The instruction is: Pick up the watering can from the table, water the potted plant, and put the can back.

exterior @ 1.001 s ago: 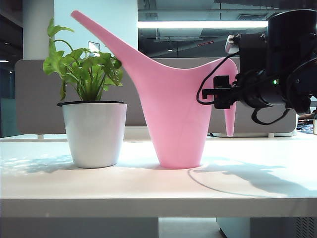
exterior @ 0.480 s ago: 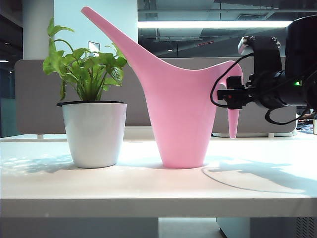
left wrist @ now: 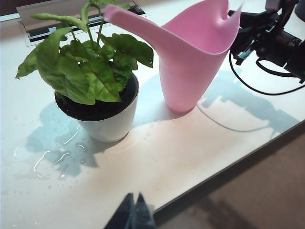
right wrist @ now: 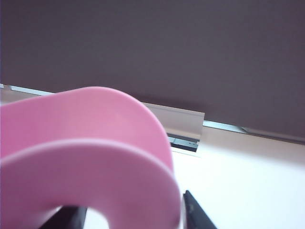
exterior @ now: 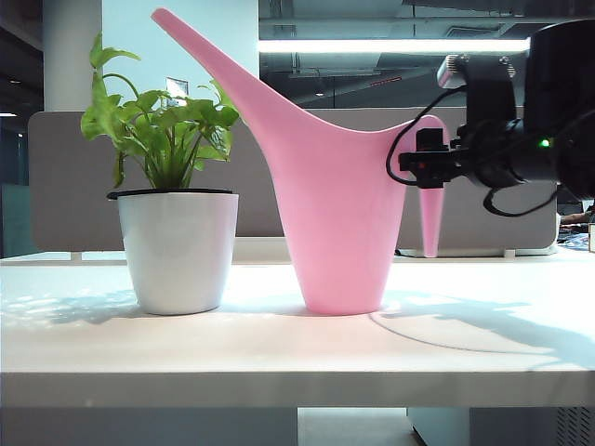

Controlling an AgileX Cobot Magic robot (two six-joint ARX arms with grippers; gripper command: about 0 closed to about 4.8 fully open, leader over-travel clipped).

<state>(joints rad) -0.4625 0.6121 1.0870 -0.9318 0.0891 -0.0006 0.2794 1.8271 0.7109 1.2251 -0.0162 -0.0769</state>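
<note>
The pink watering can (exterior: 339, 214) stands upright on the white table (exterior: 279, 362), its base seemingly resting on the surface and its spout slanting up over the potted plant (exterior: 177, 242) just to its left. My right gripper (exterior: 423, 167) reaches in level from the right, half open around the can's curved handle. In the right wrist view the handle (right wrist: 95, 157) is in the space between the dark fingers of that gripper (right wrist: 128, 212). The left gripper (left wrist: 133, 210) is shut, holding nothing, above the table's front edge and well short of the plant (left wrist: 102, 95) and the can (left wrist: 190, 62).
Spilled water (left wrist: 52, 160) lies on the table beside the pot. A grey partition (exterior: 56, 186) runs behind the table. The right arm's black cable (left wrist: 252, 86) hangs beside the can. The table's front edge (left wrist: 248, 152) drops to brown floor.
The can and my right gripper on its handle have shifted right; the gripper has risen a little. The spout tip has moved right and up. The plant has stayed put.
</note>
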